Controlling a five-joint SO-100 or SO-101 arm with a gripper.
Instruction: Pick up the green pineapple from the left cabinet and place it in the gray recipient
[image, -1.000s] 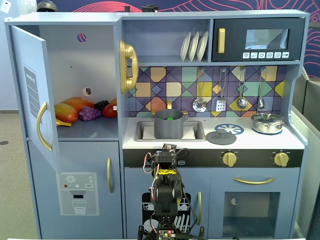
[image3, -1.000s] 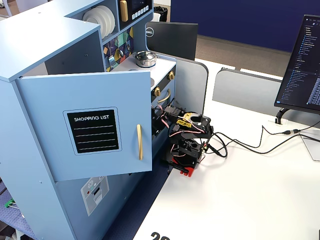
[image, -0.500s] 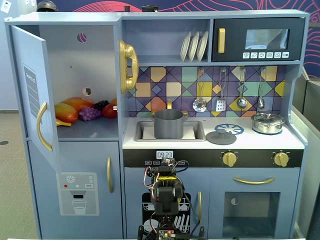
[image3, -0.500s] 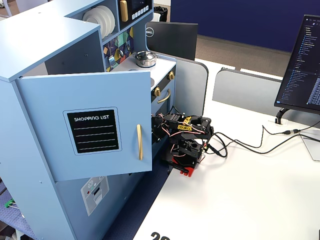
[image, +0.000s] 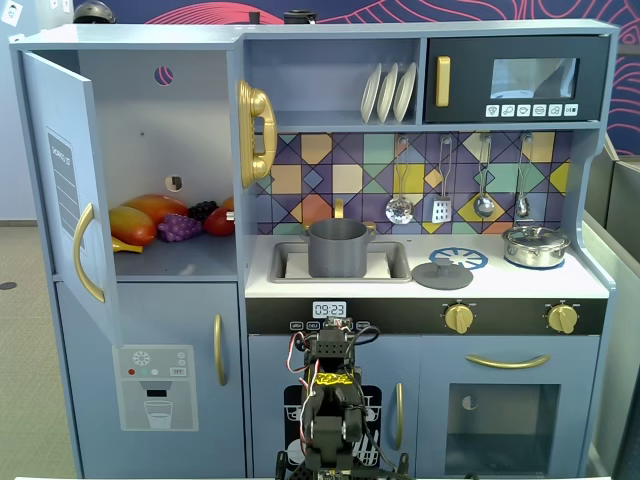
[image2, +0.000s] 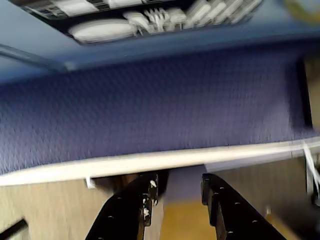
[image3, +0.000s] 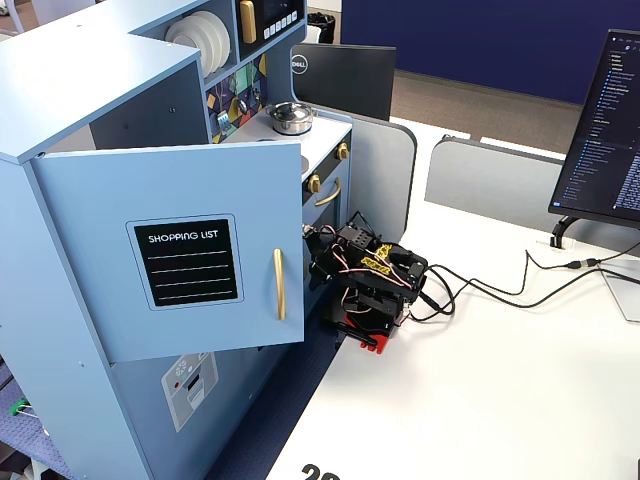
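Setting: toy kitchen in blue-gray, with a white surface in front carrying the robot arm.

Fixed view, front: the left cabinet stands with its door swung wide, so the shelf can be reached. On the shelf lie a mango, purple grapes and a red fruit. No green pineapple shows here; it may be hidden behind the other fruit, I cannot tell. The gray recipient sits upright in the sink, open-topped, ready to receive. A flat lid lies beside it on the counter. The arm is folded low, below the counter.

Wrist view: blurred. The jaws of the gripper stand slightly apart and hold nothing, pointing at the cabinet base.

Fixed view, side: the open door, labelled shopping list, blocks the shelf. The arm rests folded by the kitchen; reaching looks not yet begun.
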